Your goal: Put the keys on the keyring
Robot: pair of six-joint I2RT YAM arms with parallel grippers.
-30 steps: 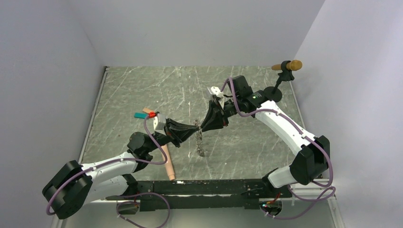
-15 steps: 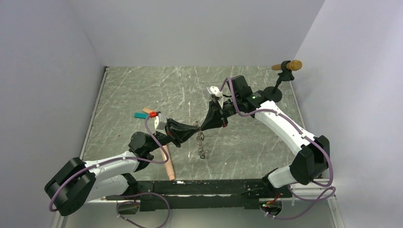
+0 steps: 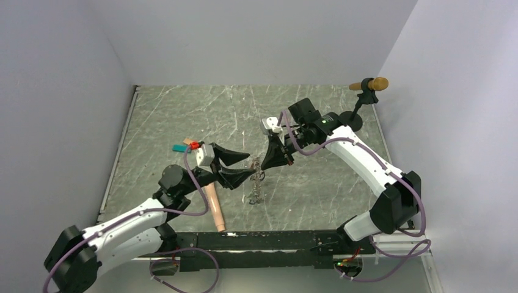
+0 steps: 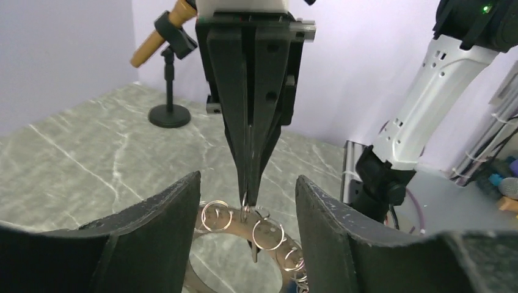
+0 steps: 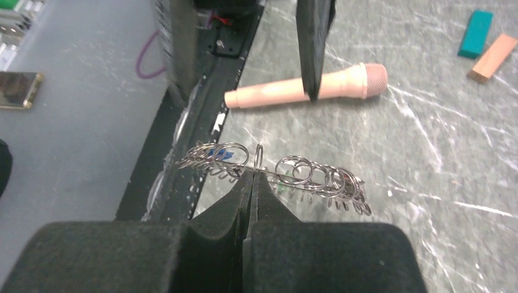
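Note:
The keyring (image 3: 256,183) is a floppy metal loop strung with several small split rings, and it hangs down toward the table. My right gripper (image 3: 261,165) is shut on its top edge. In the right wrist view the pinch (image 5: 253,174) sits mid-wire on the keyring (image 5: 299,172). A blue key head (image 5: 221,154) peeks through the rings. My left gripper (image 3: 250,163) is open, its fingertips straddling the keyring (image 4: 236,223) without touching it. In the left wrist view the left gripper (image 4: 247,180) frames the right gripper's shut tips (image 4: 247,195).
A peach cylinder (image 3: 214,207) lies near the front edge under the left arm. Teal block (image 3: 179,148) and tan block (image 3: 190,143) lie to the left. A stand with a tan-tipped bar (image 3: 365,85) is at the back right.
My left gripper has opened and let go of the keyring. The right gripper has shut on it and shifted slightly left. The left gripper has stayed almost in place.

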